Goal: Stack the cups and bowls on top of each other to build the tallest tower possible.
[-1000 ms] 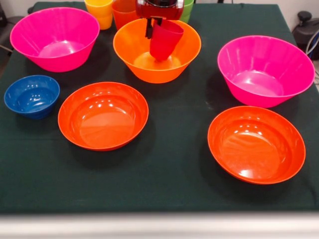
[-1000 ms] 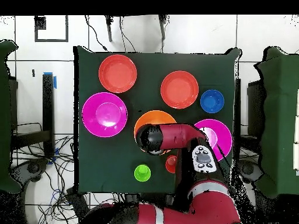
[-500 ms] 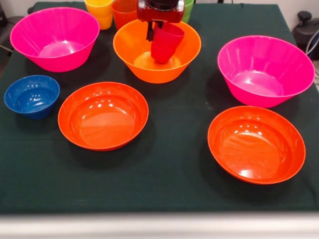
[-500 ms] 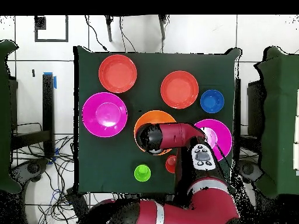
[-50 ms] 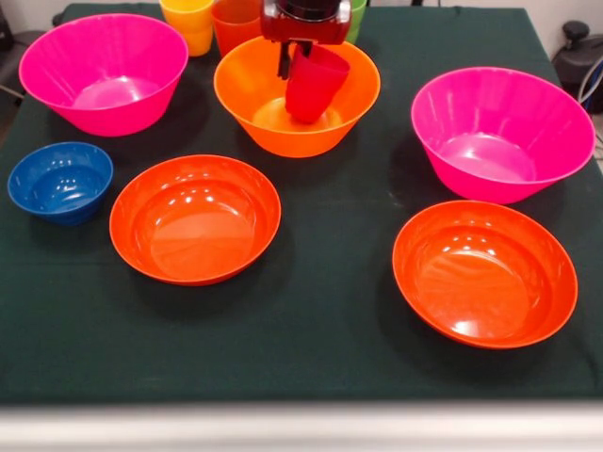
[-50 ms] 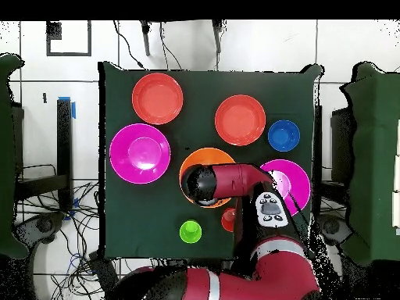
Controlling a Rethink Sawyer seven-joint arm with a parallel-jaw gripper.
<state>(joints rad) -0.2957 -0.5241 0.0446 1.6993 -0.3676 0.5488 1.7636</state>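
Cup: glossy tapered red cup (image 5: 314, 83), tilted, being let go by gripper (image 5: 294, 58) jaws.
Below: deep orange bowl (image 5: 297, 121), wide rim.
Room: dark cloth surface (image 5: 320, 311) left bare betw. bowls.

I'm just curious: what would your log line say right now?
gripper: letting go of red cup | cup tilted over large orange bowl | tower: not yet started

We are seeing the red cup (image 5: 314, 83) hanging tilted inside the large orange bowl (image 5: 297, 127), being let go by the gripper (image 5: 300, 58). The blue bowl (image 5: 59, 181), two pink bowls (image 5: 104, 71) and two red-orange bowls (image 5: 195, 218) are sitting apart, unstacked, on the table (image 5: 311, 320).
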